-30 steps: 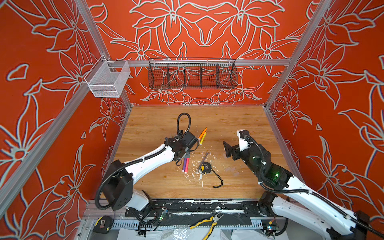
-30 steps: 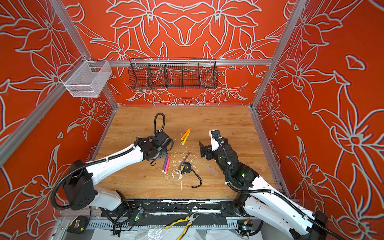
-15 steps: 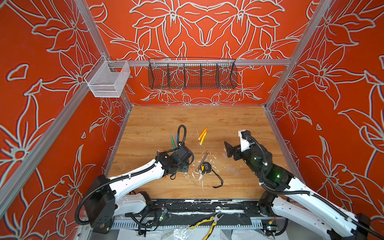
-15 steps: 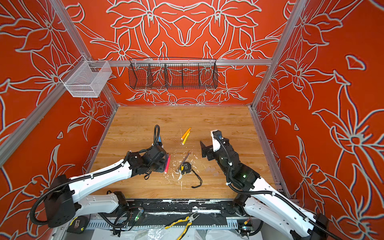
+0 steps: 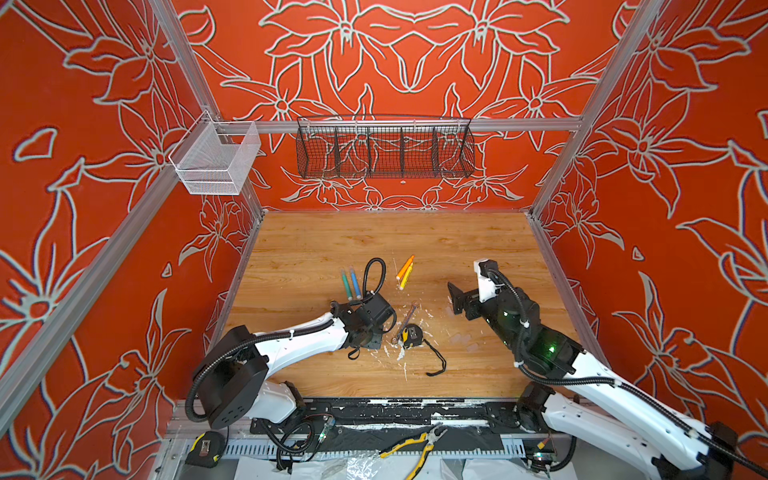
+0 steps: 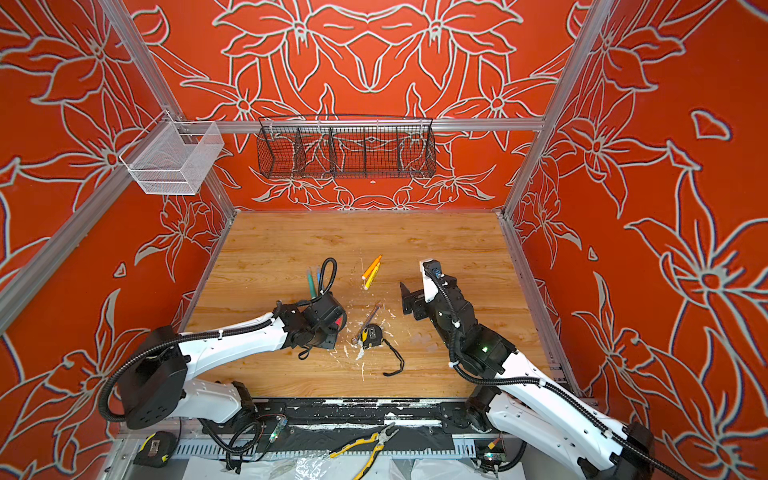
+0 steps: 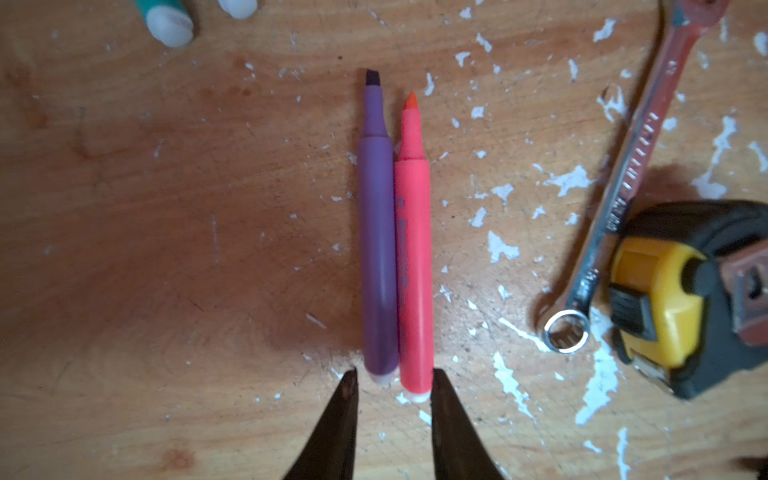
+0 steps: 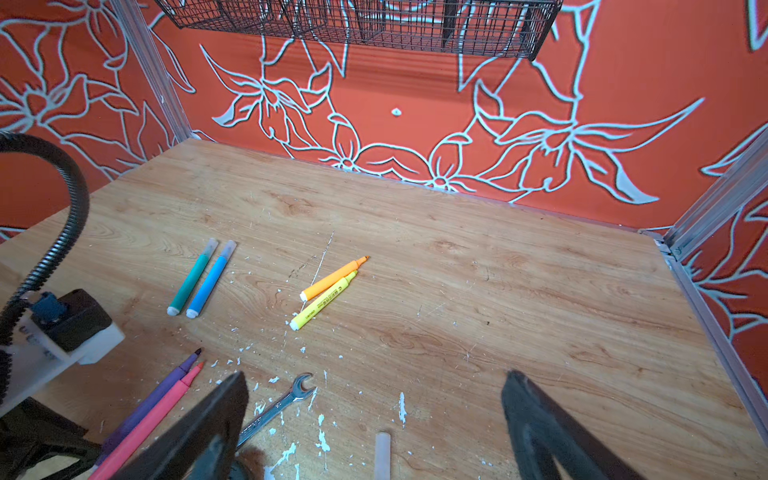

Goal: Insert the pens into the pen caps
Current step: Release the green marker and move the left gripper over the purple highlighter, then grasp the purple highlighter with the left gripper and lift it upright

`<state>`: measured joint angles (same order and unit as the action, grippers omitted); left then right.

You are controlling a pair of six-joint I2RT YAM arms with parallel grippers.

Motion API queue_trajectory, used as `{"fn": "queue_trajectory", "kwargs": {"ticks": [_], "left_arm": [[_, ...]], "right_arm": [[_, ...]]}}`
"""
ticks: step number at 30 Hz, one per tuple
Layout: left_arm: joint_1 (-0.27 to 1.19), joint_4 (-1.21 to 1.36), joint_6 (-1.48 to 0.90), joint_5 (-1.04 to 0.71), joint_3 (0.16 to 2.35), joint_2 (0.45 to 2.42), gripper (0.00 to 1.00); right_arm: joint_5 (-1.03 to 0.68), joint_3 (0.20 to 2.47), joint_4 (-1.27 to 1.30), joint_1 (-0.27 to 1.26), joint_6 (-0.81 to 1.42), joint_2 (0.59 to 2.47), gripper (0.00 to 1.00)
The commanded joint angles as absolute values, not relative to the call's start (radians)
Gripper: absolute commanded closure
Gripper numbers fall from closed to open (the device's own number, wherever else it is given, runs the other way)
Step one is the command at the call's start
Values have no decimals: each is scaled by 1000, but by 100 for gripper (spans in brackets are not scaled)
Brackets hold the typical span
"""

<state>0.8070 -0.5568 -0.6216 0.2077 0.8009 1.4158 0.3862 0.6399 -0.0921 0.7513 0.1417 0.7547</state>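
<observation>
Purple pen and pink pen touching side by side on wooden table, left claw narrowly parted astride their white ends, right claw spread wide and empty, clear cap lying loose near it

— What lay on the table?
— A green pen and a blue pen lay side by side, each seemingly clear-capped. An orange pen and a yellow pen were touching, tips bare. A purple pen and a pink pen, also paired and bare, lay by the left arm.
— And the right gripper?
— Its jaws stood wide, holding nothing. A wrench ran behind one finger. One loose cap lay between the two.
</observation>
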Motion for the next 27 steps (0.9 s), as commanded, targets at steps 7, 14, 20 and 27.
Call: {"fn": "queue_trajectory", "kwargs": {"ticks": [7,14,20,27], "left_arm": [[812,-579,-658,288,855,1534,71],[811,-590,-665,313,909,1644,72],[811,-590,-663,317,936,1697,75],[811,-586,-665,321,930,1707,79]], "right_arm": [[405,635,-71,741,135,754,2],[405,638,-71,738,134,765,2],[405,640,-71,736,135,765,3],[402,643,-67,734,132,768,2]]}}
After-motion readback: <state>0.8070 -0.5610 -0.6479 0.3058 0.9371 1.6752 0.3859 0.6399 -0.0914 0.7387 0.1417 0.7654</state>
